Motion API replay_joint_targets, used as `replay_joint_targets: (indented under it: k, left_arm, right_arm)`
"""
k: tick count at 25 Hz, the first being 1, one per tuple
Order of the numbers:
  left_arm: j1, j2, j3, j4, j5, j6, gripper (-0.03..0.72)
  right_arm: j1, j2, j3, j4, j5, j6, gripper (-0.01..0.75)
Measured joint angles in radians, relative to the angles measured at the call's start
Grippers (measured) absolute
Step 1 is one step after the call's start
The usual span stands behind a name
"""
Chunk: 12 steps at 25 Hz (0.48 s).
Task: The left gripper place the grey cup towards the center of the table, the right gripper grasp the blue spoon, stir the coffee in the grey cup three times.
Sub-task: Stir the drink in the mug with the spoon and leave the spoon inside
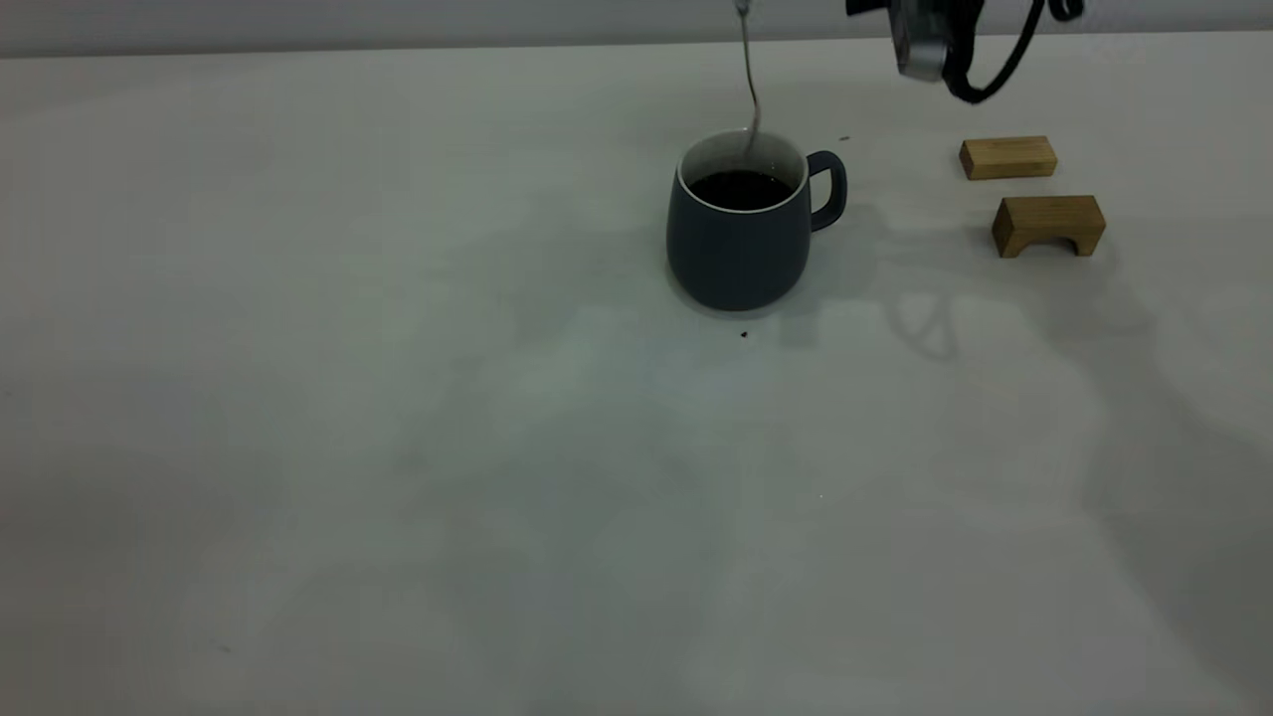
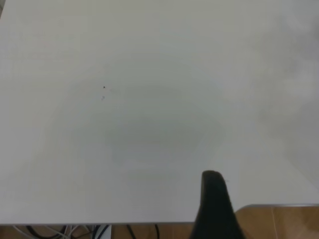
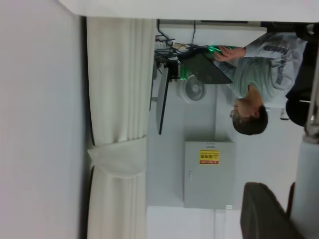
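Observation:
The grey cup [image 1: 741,239] stands upright near the table's [image 1: 398,447] middle, its handle [image 1: 830,189] toward the right arm. It holds dark coffee [image 1: 741,189]. The blue spoon's metal neck [image 1: 749,75] hangs from the top edge of the exterior view down into the cup, by the far inner wall. Whether its bowl touches the coffee I cannot tell. In the right wrist view the pale blue handle [image 3: 306,191] lies against a dark finger [image 3: 264,214], so the right gripper is shut on it. Only the right arm's silver-grey and black parts and black cable show outside. One finger [image 2: 213,199] of the left gripper hangs alone over bare table.
Two wooden blocks lie right of the cup: a flat one [image 1: 1007,157] and an arch-shaped one [image 1: 1049,226]. The left wrist view shows the table's edge [image 2: 279,205] and wooden floor. A person [image 3: 259,74] sits at a laptop far behind.

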Motion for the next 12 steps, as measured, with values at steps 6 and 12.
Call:
replay_joint_targets:
  k: [6, 12]
  left_arm:
    - [0.000, 0.000, 0.000, 0.000, 0.000, 0.000, 0.585]
    - [0.000, 0.000, 0.000, 0.000, 0.000, 0.000, 0.585]
  right_arm:
    - [0.000, 0.060, 0.000, 0.007, 0.000, -0.001, 0.122]
    - [0.000, 0.115, -0.001, 0.007, -0.004, -0.005, 0.122]
